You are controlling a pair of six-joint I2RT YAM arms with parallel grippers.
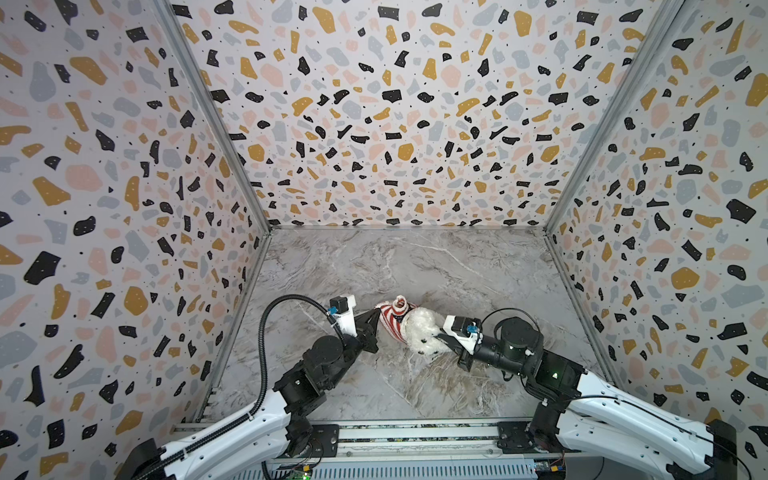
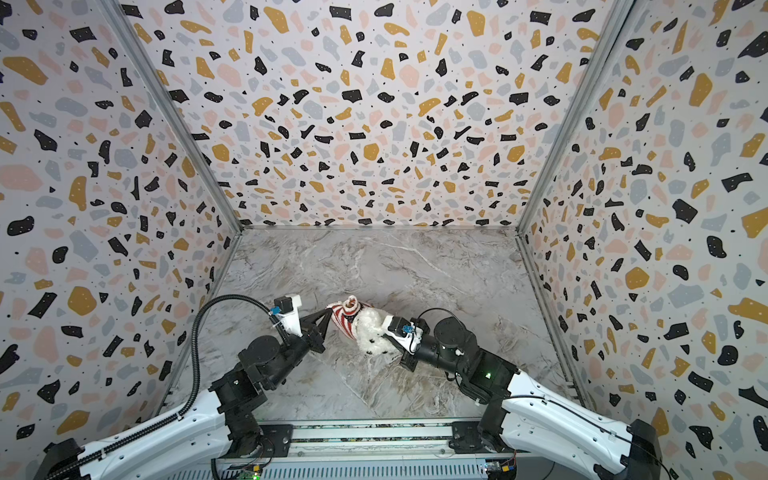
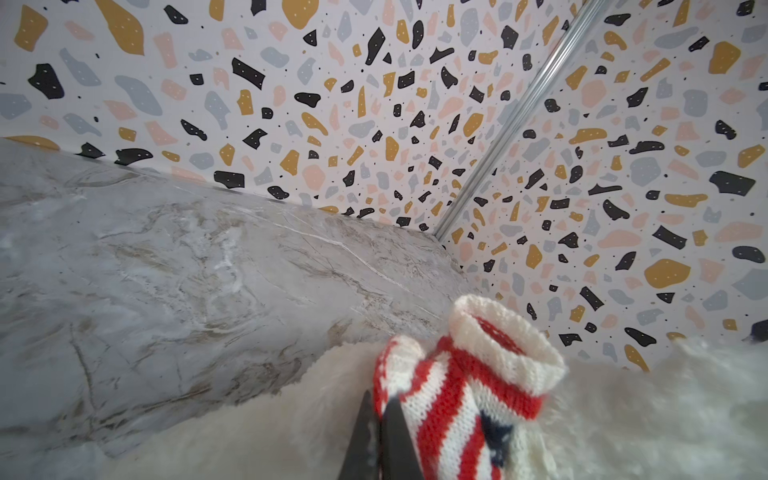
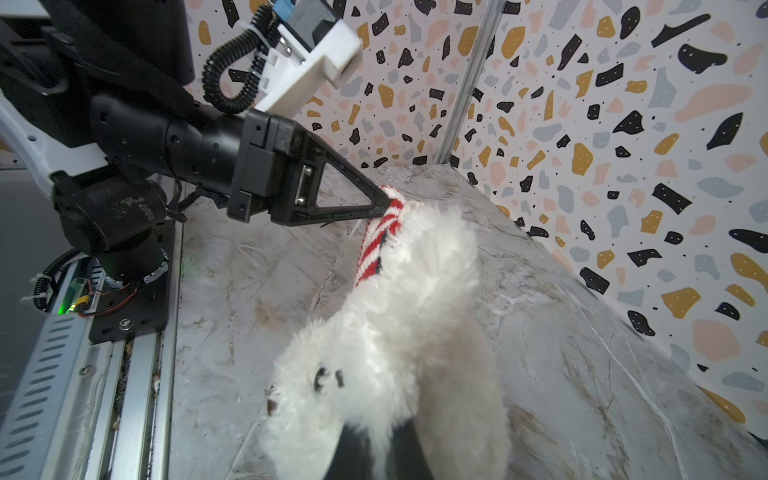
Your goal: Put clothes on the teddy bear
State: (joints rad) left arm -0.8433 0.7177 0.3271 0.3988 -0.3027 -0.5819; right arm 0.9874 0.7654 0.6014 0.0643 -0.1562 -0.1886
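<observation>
We see a smooth gray marble table point(image 1: 415, 266) with bare room behind, and near its front we find the fluffy white teddy bear point(image 1: 422, 332), one end inside a knit red-and-white striped sweater point(image 1: 390, 320). Our left gripper point(image 1: 376, 314) is pinched tight on the sweater's edge, and our right gripper point(image 1: 441, 340) is squeezed tight on the soft fur by the bear's face

Glossy white shells over black joints cover the left arm point(image 1: 232, 432), trailed by a ribbed black cable point(image 1: 264, 353), and the right arm point(image 1: 623, 419), lit by a green light point(image 1: 555, 376); white camera mounts point(image 4: 316, 62) with blue connectors point(image 1: 332, 310) top black triangular fingers point(image 4: 345, 165).
</observation>
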